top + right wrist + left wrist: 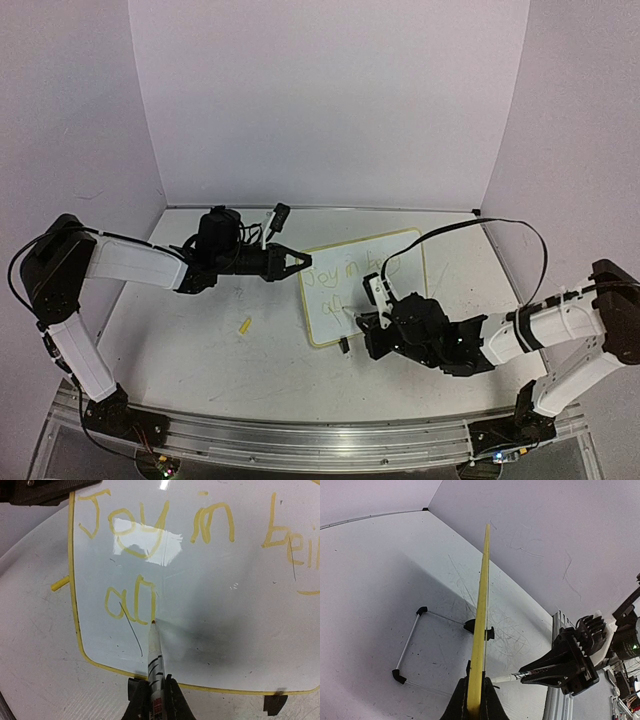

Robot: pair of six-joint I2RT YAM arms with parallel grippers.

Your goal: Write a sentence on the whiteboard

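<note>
1. Left gripper point(300, 262) is clamped shut on the left rim of the whiteboard point(225, 640); prob there to stop the board sliding or twisting while the other arm presses on it; in the left wrist view the board shows edge-on, rim right btwn the fingers.
2. Right gripper point(153, 687) is closed round the barrel of a pen point(154, 655), tip pointing away from the wrist and touching the board surface; makes sense, the tip has to stay on the board to leave ink.
3. Board sits mid-table point(180, 370), a bit right of centre, well in reach of both arms; can't tell if it lies flat or leans on the wire stand point(421, 611) behind it.
4. The sentence point(220, 527): top line reads "Joy in bei…" then runs off the right wrist view; 2nd line has only "an" so far, tip at the foot of the n's right leg; so I'd say writing is part done.
5. Small yellow cap point(60, 583) lies on the table left of the board, out of the way.
6. Containers: none that I can see, so nothing to report there.
</note>
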